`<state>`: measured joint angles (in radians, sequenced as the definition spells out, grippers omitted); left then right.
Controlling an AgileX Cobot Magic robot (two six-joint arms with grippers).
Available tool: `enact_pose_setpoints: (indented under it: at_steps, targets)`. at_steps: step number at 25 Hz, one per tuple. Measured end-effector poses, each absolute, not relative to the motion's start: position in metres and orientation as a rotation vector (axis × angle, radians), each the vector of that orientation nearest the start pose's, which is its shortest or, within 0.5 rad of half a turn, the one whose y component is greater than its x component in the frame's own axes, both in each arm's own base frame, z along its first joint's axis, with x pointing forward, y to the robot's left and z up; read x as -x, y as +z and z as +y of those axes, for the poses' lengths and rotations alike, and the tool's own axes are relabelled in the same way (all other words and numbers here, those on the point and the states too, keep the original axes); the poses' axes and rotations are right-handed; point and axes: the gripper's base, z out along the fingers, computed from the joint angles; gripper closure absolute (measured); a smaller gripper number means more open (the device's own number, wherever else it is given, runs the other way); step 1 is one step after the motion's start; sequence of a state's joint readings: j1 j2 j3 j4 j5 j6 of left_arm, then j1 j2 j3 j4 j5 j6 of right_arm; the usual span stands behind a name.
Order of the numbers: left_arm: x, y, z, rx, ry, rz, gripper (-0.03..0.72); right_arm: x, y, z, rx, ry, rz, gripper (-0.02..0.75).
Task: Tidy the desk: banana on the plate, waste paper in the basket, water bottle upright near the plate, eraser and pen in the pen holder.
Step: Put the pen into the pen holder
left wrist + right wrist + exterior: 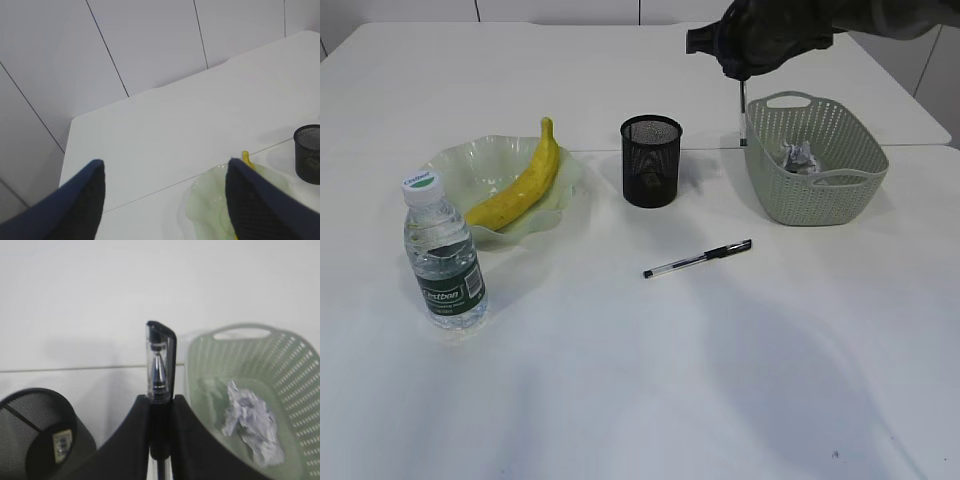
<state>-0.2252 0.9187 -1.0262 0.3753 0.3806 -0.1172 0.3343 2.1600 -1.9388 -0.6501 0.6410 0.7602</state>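
Two pens: one (698, 259) lies on the table (620, 380), one (160, 367) sits pinched in the right gripper (160, 405). One banana (518, 186), bottle (442, 252), holder (651, 160), basket (814, 190). The left gripper (165, 170) gapes wide, empty.

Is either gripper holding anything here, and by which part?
The right gripper holds a pen just below its capped end; the left gripper holds nothing.

Legible markings on the water bottle (443, 252).
White lettering is carried on the bottle's dark green label (451, 288) and green lettering on its white cap (420, 182); the former reads "estbon", the latter is too small and blurred to be read, and no other text is seen.
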Motion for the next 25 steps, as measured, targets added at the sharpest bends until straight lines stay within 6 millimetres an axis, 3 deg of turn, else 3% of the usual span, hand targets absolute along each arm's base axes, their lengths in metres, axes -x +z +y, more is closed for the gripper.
enact_pose_setpoints:
  at_steps: [17, 25]
  targets:
    - [-0.188, 0.426, -0.03, -0.294, 0.123, 1.708, 0.169, -0.504, 0.304, 0.168, 0.406, 0.047, 1.713, 0.676]
    - [-0.196, 0.421, -0.032, -0.295, 0.113, 1.738, 0.178, -0.515, 0.264, 0.181, 0.482, 0.117, 1.717, 0.676]
